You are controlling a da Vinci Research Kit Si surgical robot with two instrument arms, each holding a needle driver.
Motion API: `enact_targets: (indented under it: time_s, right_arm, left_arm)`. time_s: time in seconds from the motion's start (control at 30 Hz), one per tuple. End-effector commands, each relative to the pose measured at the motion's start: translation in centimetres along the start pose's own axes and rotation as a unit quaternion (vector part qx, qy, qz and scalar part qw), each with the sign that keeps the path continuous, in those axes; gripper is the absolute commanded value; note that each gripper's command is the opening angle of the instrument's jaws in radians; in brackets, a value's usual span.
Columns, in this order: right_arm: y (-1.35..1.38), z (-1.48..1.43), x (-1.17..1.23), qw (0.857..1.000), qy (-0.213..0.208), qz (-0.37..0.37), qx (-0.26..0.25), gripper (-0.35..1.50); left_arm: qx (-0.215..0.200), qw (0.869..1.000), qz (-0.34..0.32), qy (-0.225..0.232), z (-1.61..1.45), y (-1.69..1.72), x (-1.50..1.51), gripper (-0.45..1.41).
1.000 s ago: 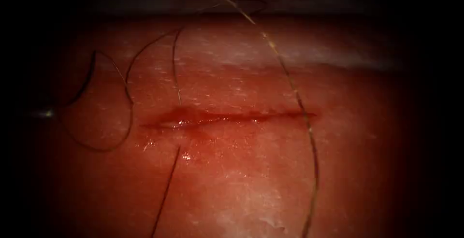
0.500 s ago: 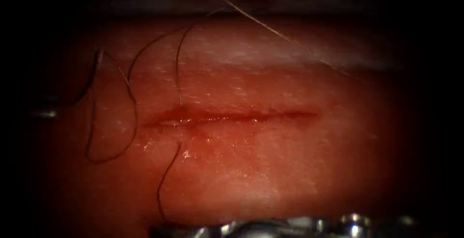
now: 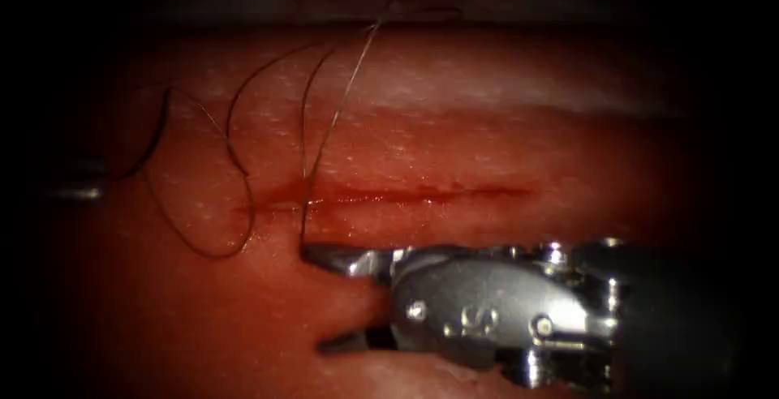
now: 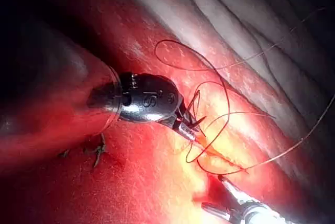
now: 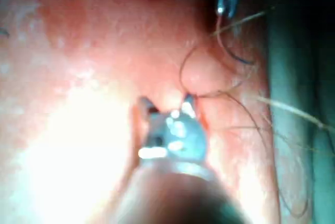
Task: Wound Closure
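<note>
The cut [image 3: 389, 196] runs across the tissue [image 3: 487, 123] with red fluid along it. Dark thread [image 3: 304, 123] crosses the cut near its left end and lies in loops [image 3: 213, 249] to the left. A paler strand [image 3: 345, 95] slants up from the same spot. My right tool [image 3: 320, 298] reaches in from the right just below the cut, jaws wide open and holding nothing; its upper jaw tip touches the thread coming out of the tissue. My left tool [image 4: 189, 129] sits well to the left of the cut, jaws shut on the thread. I cannot make out the needle.
The tissue's pale far edge [image 3: 519, 83] lies beyond the cut. Loose thread [image 4: 293, 148] trails over the tissue there. The right tool's wrist and shaft [image 3: 568, 318] cover the tissue below the cut's right half.
The right tool has come up from the bottom edge to just below the cut, jaws open. The long pale strand has swung from the right side over to the left end.
</note>
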Motion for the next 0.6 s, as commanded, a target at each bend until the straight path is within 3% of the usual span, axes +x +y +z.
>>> enact_targets:
  time_s: [0.03,0.13,0.23,0.37,0.43,0.6]
  right_arm:
    - [0.03,0.13,-0.04,1.0,0.001,-0.002,-0.002,0.98]
    - [0.02,0.18,-0.08,1.0,-0.003,-0.005,0.0,0.91]
    - [-0.04,0.17,-0.17,1.0,-0.012,0.015,0.023,0.54]
    - [-0.06,0.14,-0.22,0.998,0.004,0.064,0.021,0.56]
    - [-0.02,0.18,-0.2,0.994,0.034,0.103,0.016,0.61]
    - [-0.01,0.44,-0.24,0.98,0.047,0.192,0.01,0.56]
  left_arm:
    - [-0.001,1.0,0.0,0.0,0.06,-0.04,-0.05,-0.35]
    - [-0.001,1.0,0.0,0.0,0.05,-0.04,-0.05,-0.35]
    - [-0.001,1.0,0.0,0.0,0.05,-0.04,-0.05,-0.35]
    - [-0.001,1.0,0.0,0.0,0.05,-0.04,-0.05,-0.35]
    - [-0.001,1.0,0.0,0.0,0.05,-0.04,-0.05,-0.35]
    - [-0.001,1.0,0.0,0.0,0.06,-0.04,-0.05,-0.35]
